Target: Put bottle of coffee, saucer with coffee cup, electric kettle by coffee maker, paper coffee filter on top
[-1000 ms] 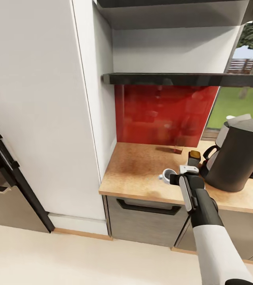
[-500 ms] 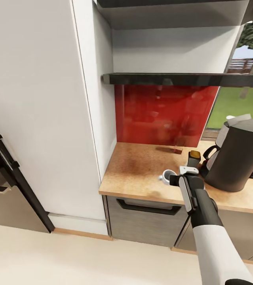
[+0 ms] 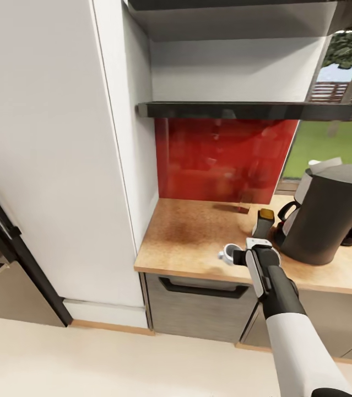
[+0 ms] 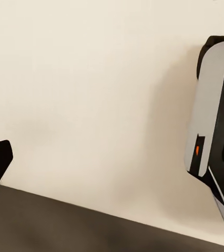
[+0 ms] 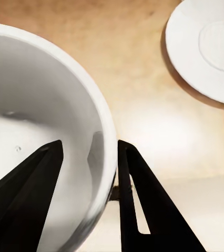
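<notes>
The right gripper [image 5: 85, 157] pinches the rim of the cup [image 5: 33, 121] (half hidden behind the arm) near the worktop's [image 3: 192, 237] front edge; the saucer [image 5: 209, 47] lies beside.

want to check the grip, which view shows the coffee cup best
The right wrist view: the coffee cup looms large, its wall between the right gripper's fingers. The head view shows it small, partly hidden by the arm; the left wrist view faces a pale surface.

Bright, even rendered light; soft shadows on the tabletop [image 3: 192, 231]; glossy reflections on the red wall panel [image 3: 220, 160]; slightly soft detail.
</notes>
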Robot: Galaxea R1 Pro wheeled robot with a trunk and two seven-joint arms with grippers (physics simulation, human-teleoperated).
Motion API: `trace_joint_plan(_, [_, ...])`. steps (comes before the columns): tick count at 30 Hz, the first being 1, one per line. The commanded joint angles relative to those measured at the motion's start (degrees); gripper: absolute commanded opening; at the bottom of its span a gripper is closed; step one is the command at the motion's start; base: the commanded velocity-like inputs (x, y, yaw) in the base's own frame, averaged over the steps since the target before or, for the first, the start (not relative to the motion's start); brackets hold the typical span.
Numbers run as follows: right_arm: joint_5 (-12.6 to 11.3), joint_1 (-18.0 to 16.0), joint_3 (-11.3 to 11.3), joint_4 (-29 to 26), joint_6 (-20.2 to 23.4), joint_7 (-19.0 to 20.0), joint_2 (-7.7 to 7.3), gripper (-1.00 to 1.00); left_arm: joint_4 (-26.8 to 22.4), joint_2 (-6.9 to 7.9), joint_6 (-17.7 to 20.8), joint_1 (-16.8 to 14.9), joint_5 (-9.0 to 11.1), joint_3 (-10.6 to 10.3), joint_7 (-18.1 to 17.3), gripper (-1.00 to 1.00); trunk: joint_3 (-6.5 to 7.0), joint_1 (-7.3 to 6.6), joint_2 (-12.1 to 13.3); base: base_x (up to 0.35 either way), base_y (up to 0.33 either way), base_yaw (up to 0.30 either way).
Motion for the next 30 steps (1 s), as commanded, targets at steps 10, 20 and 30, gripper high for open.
trace_joint_plan(10, [0.36, -0.06, -0.26, 0.65, 0.38, -0.54, -0.18, -1.0, 0.04, 0.06, -0.15, 0.06, -0.71, 0.21, -0.25, 1.0, -0.12, 0.04, -0.12, 0.0, 0.0, -0.255])
trace_joint_plan(20, [0.23, -0.08, -0.21, 0.48, 0.39, -11.61, 0.1, -1.0, 0.15, 0.06, 0.03, -0.02, -4.48, 0.46, -0.07, 1.0, -0.12, 0.04, -0.12, 0.0, 0.0, -0.263])
trace_joint_plan(30, [0.1, -0.09, 0.12, 0.58, 0.31, -12.33, 0.29, -1.0, 2.89, 0.19, 1.66, 0.76, -4.79, 0.28, 2.73, 1.0, -0.12, 0.04, -0.12, 0.025, 0.001, -0.263])
